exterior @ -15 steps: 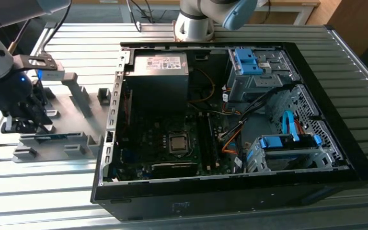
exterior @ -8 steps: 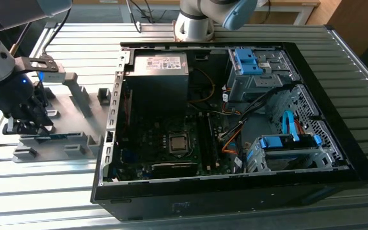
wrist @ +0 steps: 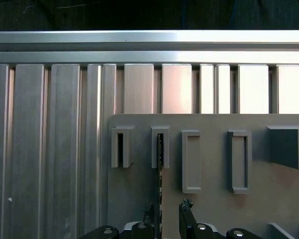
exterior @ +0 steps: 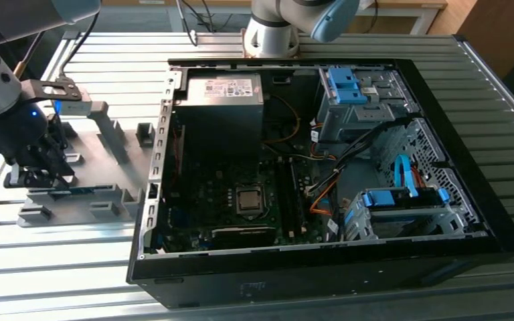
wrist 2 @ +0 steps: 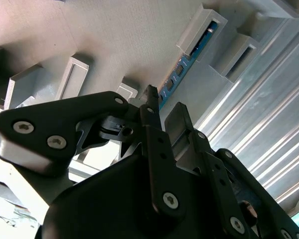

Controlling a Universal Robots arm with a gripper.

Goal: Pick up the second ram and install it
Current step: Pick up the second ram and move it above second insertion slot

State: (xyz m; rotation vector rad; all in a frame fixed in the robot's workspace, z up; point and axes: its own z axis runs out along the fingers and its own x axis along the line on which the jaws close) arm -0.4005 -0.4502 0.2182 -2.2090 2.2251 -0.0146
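Blue second ram (wrist 2: 182, 67) dotted with black chips; matt grey holder (wrist 2: 114, 40); black gripper (wrist 2: 164, 104); ribbed silver table (exterior: 61, 267); black case (exterior: 328, 281) with light-blue clips (exterior: 345, 83) at two o'clock.

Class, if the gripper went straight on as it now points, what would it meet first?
Likely the second ram, standing on edge in the grey slotted holder; depth is unclear.

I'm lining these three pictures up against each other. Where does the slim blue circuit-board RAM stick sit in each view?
Exterior view: the slim blue circuit-board RAM stick sits in the grey plastic slotted holder, at the exterior view's left.
Second wrist view: a blue strip standing in a holder slot, beyond the gripper.
First wrist view: edge-on, a thin dark line in a holder slot.
Shared landmark: the holder.
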